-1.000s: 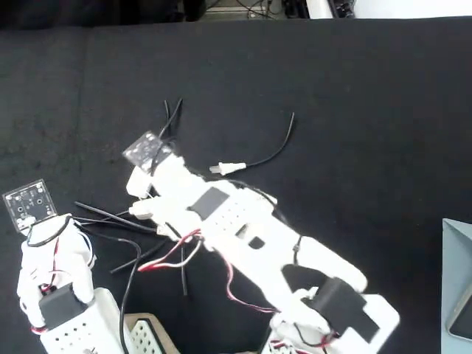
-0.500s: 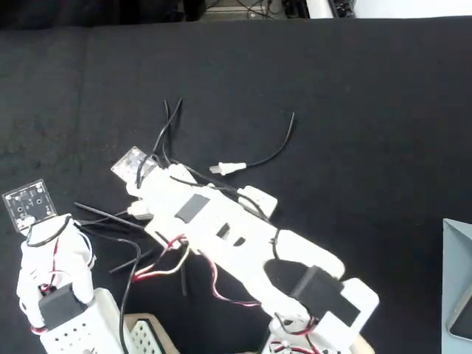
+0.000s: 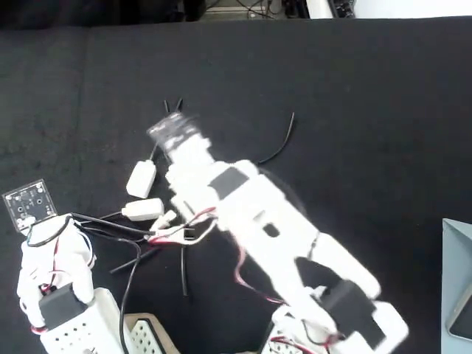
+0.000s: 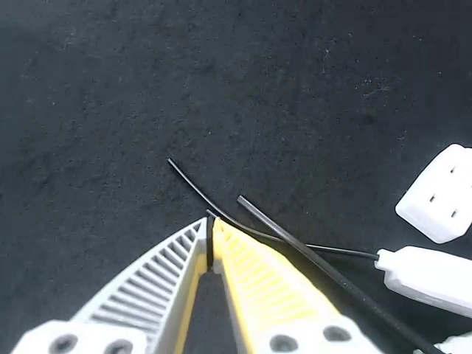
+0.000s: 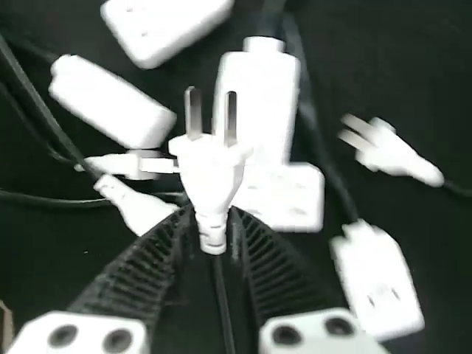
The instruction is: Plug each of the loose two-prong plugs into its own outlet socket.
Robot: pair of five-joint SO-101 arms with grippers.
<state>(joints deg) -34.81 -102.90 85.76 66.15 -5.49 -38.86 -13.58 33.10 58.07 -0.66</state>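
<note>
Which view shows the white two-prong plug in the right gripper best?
Right wrist view: the white two-prong plug sits in the right gripper, prongs clear. In the high view the white arm covers it; the left wrist view faces other cables.

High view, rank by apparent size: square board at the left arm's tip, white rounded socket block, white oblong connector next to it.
1. square board at the left arm's tip: clearly largest.
2-3. white rounded socket block and white oblong connector: they look about alike, so not ranked.
</note>
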